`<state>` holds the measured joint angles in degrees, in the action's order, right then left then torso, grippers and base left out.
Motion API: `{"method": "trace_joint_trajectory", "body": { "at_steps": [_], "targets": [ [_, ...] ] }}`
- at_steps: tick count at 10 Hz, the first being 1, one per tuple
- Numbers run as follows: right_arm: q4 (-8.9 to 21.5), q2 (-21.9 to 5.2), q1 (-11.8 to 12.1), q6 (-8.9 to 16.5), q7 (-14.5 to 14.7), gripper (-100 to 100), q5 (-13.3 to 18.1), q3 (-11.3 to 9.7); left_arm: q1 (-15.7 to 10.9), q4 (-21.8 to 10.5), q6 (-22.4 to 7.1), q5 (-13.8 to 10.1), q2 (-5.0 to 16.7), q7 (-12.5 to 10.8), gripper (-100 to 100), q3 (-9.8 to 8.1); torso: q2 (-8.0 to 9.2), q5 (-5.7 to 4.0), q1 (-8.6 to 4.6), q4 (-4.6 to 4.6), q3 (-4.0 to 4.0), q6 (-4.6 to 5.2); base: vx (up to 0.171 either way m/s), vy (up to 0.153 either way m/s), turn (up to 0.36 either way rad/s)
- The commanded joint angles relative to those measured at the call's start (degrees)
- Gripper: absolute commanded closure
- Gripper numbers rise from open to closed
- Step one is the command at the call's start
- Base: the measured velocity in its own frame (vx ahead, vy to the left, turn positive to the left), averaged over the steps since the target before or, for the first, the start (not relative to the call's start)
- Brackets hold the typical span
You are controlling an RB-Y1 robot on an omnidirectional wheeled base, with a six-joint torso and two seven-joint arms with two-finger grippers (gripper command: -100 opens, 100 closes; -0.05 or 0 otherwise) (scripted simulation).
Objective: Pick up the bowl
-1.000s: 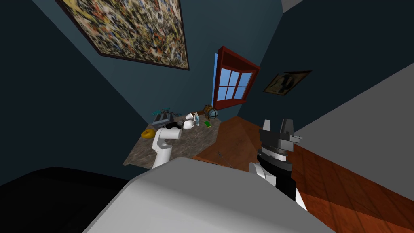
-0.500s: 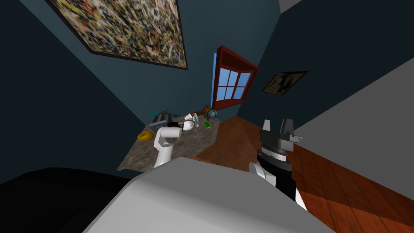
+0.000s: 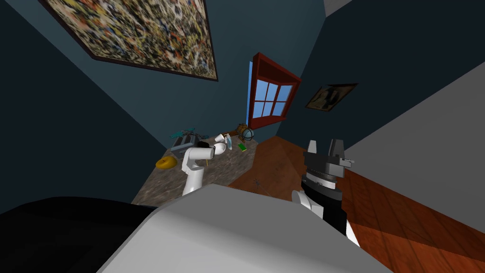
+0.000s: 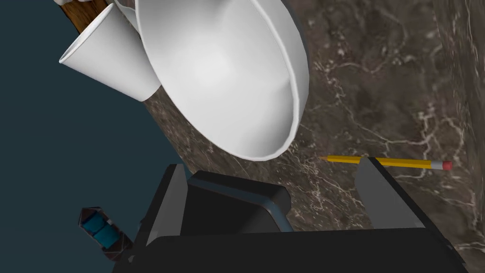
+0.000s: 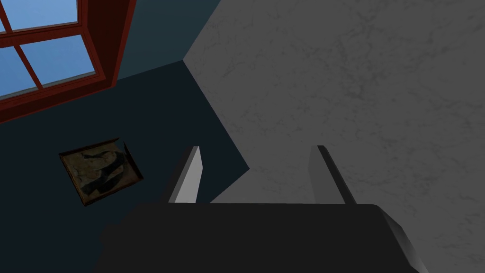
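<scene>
The bowl (image 4: 222, 71) is white and deep, and stands upright on a brown marbled table (image 4: 388, 95), its hollow facing my hand. My left gripper (image 4: 274, 166) is open just short of the bowl's rim, with nothing between its fingers (image 4: 379, 189). In the head view the bowl (image 3: 219, 149) is a small white shape at the end of my outstretched left arm. My right gripper (image 3: 324, 146) is held up over the wooden floor, away from the table, open and empty; its fingers (image 5: 189, 180) stand apart.
A white paper cup (image 4: 109, 54) lies against the bowl and a yellow pencil (image 4: 386, 162) lies by the right finger of my left gripper. On the table (image 3: 227, 166) are a yellow item (image 3: 166, 162), a grey box (image 3: 182, 141), a green item (image 3: 243, 147) and a globe (image 3: 247, 134).
The whole head view has shifted, so I have moved: the table now sits lower and further left. My left hand stays at the bowl. The right arm has not moved.
</scene>
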<state>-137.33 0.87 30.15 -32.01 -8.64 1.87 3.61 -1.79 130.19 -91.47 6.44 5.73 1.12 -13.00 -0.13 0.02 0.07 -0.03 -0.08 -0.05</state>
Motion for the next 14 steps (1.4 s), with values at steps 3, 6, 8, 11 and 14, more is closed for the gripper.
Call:
{"method": "trace_joint_trajectory", "body": {
  "at_steps": [3, 6, 8, 11, 14],
  "targets": [
    [0.0, 0.0, 0.0, 0.0, 0.0, 0, 0.0, 0.0, -1.2, -1.1, -4.8, -0.1, -0.5, 0.5, -100, -0.77, -0.03, 0.01, 0.04, 0.00, -0.02, 0.00, 0.044, 0.022, -0.024],
    [0.0, 0.0, 0.0, 0.0, 0.0, 0, 0.0, 0.0, -2.4, -2.2, -9.3, -0.1, -1.3, 1.0, -100, -1.47, -0.01, 0.01, 0.03, 0.00, -0.01, -0.01, 0.041, 0.026, -0.021],
    [0.0, 0.0, 0.0, 0.0, 0.0, 0, 0.0, 0.0, -2.9, -2.8, -11.2, -0.1, -1.8, 1.2, -100, -1.76, -0.06, 0.01, 0.05, -0.01, -0.03, -0.01, 0.056, 0.028, -0.022],
    [0.0, 0.0, 0.0, 0.0, 0.0, 0, 0.0, 0.0, -3.8, -4.2, -15.1, -0.2, -3.1, 1.7, -100, -2.34, -0.05, 0.02, 0.08, -0.01, -0.03, -0.01, 0.053, 0.037, -0.013],
    [0.0, 0.0, 0.0, 0.0, 0.0, 0, 0.0, 0.0, -3.9, -4.6, -15.4, -0.2, -3.3, 1.7, 0, -2.45, 0.04, 0.00, 0.01, 0.00, 0.01, -0.01, 0.025, 0.016, -0.003]
  ]
}}
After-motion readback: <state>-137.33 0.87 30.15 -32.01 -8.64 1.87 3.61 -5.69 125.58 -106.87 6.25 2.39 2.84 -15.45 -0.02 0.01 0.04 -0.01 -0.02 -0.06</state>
